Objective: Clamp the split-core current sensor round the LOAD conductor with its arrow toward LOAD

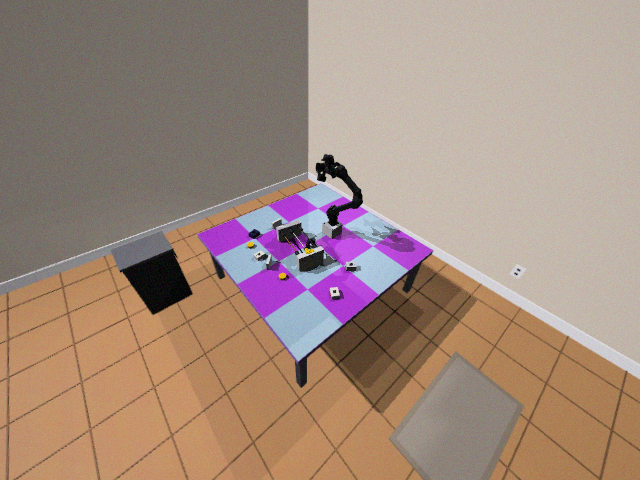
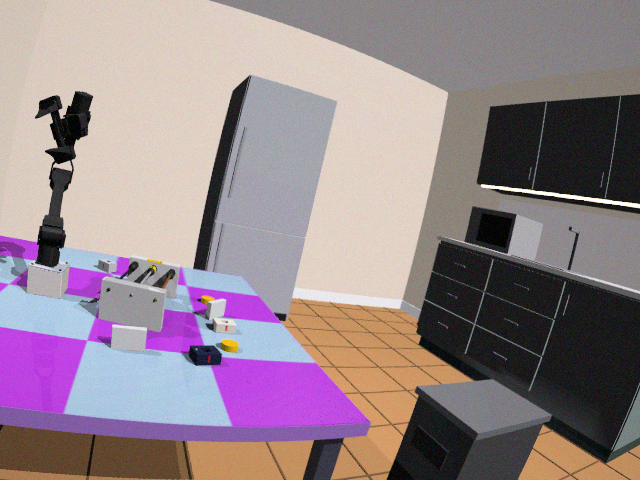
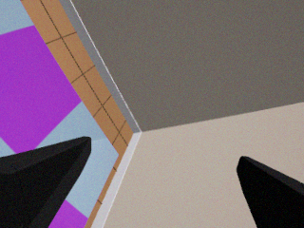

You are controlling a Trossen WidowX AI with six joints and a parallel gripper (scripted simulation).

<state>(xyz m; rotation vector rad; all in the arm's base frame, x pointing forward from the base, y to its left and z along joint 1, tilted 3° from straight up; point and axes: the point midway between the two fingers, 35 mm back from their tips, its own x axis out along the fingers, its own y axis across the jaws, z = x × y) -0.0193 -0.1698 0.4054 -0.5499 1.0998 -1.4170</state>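
My gripper (image 1: 318, 172) (image 2: 42, 133) (image 3: 165, 154) is open and empty, raised high above the table. In the wrist view its fingers stand wide apart. A rack of two pale end plates (image 1: 310, 259) (image 2: 131, 304) carries several dark and coloured conductors. A yellow marker (image 2: 154, 260) sits at the top of the far plate in the exterior view; its lettering is too small to read. A small black object (image 1: 310, 241) beside the conductors may be the open sensor; its jaws and arrow cannot be made out. The rack's near plate mostly hides that spot in the exterior view.
A dark blue block (image 1: 253, 233) (image 2: 205, 355), white blocks (image 1: 334, 292) (image 2: 224, 325), upright white plates (image 2: 128, 337) and yellow discs (image 1: 282, 276) (image 2: 229, 345) are scattered around the rack. The arm's white base (image 1: 332, 229) (image 2: 47, 280) stands near it. Walls stand behind the table.
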